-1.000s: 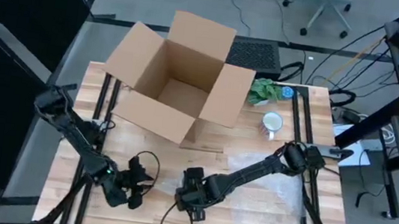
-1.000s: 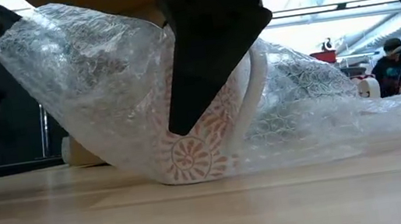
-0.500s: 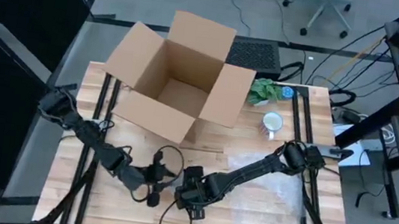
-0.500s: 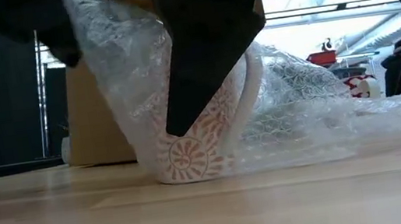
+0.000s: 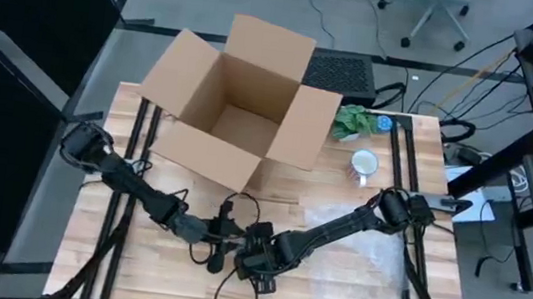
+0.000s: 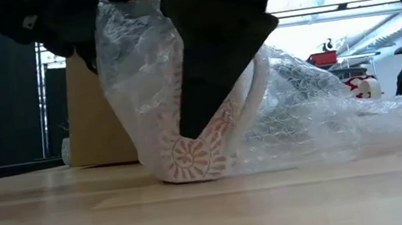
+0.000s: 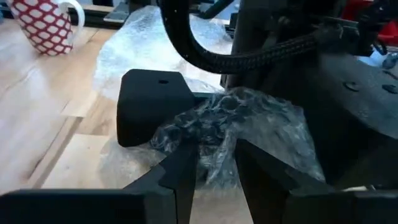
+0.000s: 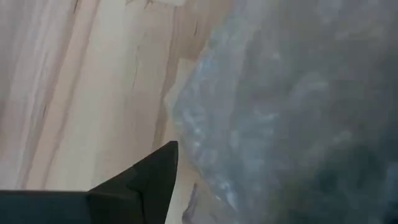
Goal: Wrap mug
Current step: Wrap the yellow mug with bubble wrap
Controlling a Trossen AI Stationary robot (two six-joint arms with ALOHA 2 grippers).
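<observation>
A white mug with a red pattern [image 6: 191, 155] stands tilted on its bottom edge on the wooden table, under clear bubble wrap [image 6: 308, 117]. The rest of the sheet [image 5: 368, 248] lies toward the table's right. My right gripper [image 5: 256, 257] is over the mug from above, shut on it. My left gripper [image 5: 220, 237] is right beside it on the left, shut on a bunched end of the wrap [image 7: 214, 134], which is drawn over the mug's left side. My left gripper pinches a crumpled bunch of the bubble wrap [image 7: 210, 155] between its two fingers, coming level from the table's left. The wrap runs from the hold down over the mug's left side. My right gripper holds the mug from above, pointing down. One dark finger [image 6: 215, 71] lies down the mug's side next to the handle [image 6: 262, 88]; the other is hidden. The mug is tilted, its bottom edge on the table.
An open cardboard box [image 5: 237, 101] stands at the far left-middle. A second mug [image 5: 363, 164] and a green thing [image 5: 354, 120] sit at the far right. Bare wood [image 5: 104, 252] shows near the left front.
My left gripper has gone toward the table's right, up to the mug, with the wrap's end. That end has folded over and now lies close on the mug's left side. The mug has stayed tilted in my right gripper.
</observation>
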